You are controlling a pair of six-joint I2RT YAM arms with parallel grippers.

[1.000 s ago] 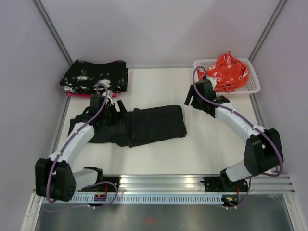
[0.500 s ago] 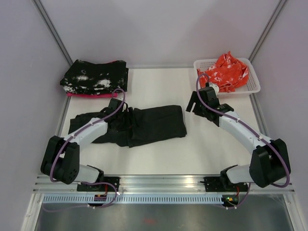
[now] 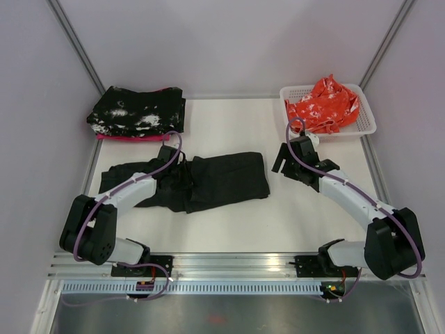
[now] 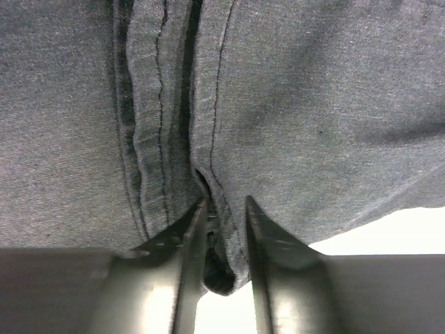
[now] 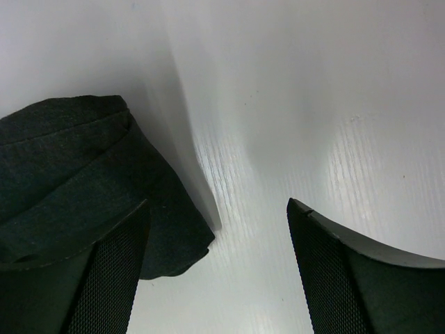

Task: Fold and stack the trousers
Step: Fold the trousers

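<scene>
My left pincer (image 4: 226, 278) is nearly pressed together on the trousers (image 3: 222, 179). Its fingers (image 4: 184, 264) nip a stitched fold at the cloth's edge, with more dark cloth just past the tips. From above, the tips are lost against the black, so I judge the pinch from the wrist view alone, and it seems to hold. The trousers lie on the table, stretching from this pincer toward my right pincer (image 5: 215, 278). That one hangs spread wide, holding nothing, with the trouser end just beside its left finger (image 5: 104, 278). A white basket (image 3: 365, 125) of orange-red cloth (image 3: 323, 104) sits beyond it.
</scene>
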